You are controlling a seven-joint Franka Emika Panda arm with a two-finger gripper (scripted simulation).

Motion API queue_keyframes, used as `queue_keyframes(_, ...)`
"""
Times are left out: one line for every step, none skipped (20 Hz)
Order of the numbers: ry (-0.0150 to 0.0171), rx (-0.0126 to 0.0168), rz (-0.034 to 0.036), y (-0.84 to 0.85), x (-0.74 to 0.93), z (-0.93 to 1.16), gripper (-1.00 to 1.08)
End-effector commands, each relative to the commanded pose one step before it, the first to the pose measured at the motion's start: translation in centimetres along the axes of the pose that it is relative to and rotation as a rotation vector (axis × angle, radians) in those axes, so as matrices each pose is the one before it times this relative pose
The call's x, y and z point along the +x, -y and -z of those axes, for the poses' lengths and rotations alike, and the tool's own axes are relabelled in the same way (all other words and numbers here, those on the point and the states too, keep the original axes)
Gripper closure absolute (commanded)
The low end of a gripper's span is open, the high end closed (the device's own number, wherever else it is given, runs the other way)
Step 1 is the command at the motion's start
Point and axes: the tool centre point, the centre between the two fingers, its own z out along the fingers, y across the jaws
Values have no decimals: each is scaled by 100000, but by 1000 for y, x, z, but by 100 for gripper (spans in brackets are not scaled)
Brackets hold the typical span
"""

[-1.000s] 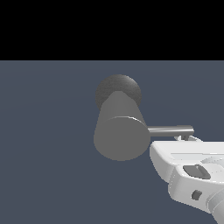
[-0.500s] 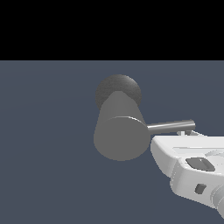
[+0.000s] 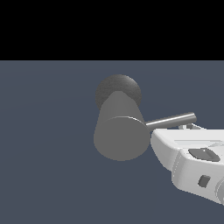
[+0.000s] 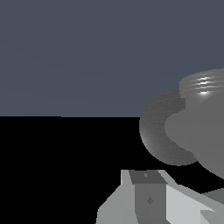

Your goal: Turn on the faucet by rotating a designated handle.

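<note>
The faucet (image 3: 121,136) is a thick grey cylinder whose flat round face looks toward the exterior view, with a darker rounded end (image 3: 118,89) behind it. The handle (image 3: 171,120), a thin metallic rod, sticks out of its side toward the exterior view's right, its outer end tilted slightly up. My white gripper (image 3: 187,127) sits right under the rod's outer end. Its fingers are almost wholly hidden behind the hand body, so contact is unclear. In the wrist view the faucet (image 4: 197,131) fills the side of the picture beyond one grey finger (image 4: 148,194). The handle is most likely the shiny shape at the upper right there.
A plain dark blue-grey floor (image 3: 48,144) lies all around the faucet. Black background fills the area above it. No other objects show.
The handle's outer end has swung upward from level to a slight upward tilt. My gripper has risen with it, staying just beneath the rod.
</note>
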Motion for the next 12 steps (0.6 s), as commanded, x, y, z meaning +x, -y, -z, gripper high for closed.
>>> queue_keyframes(3986,-960,636,-956,-2545,-251,108)
queue_keyframes(152,-11,25,-91,-345,2,108)
queue_keyframes(144,-10,24,-90,-342,1,108)
queue_keyframes(144,-10,24,-90,-341,1,108)
queue_keyframes(152,-10,25,-90,-344,2,108)
queue_keyframes(144,-9,23,-89,-341,0,108)
queue_keyframes(152,-9,24,-89,-343,2,108)
queue_keyframes(152,-9,24,-88,-343,1,108)
queue_keyframes(145,-8,23,-87,-339,0,108)
queue_keyframes(152,-7,23,-86,-342,1,108)
queue_keyframes(153,-6,23,-85,-341,0,108)
queue_keyframes(0,0,0,0,0,0,108)
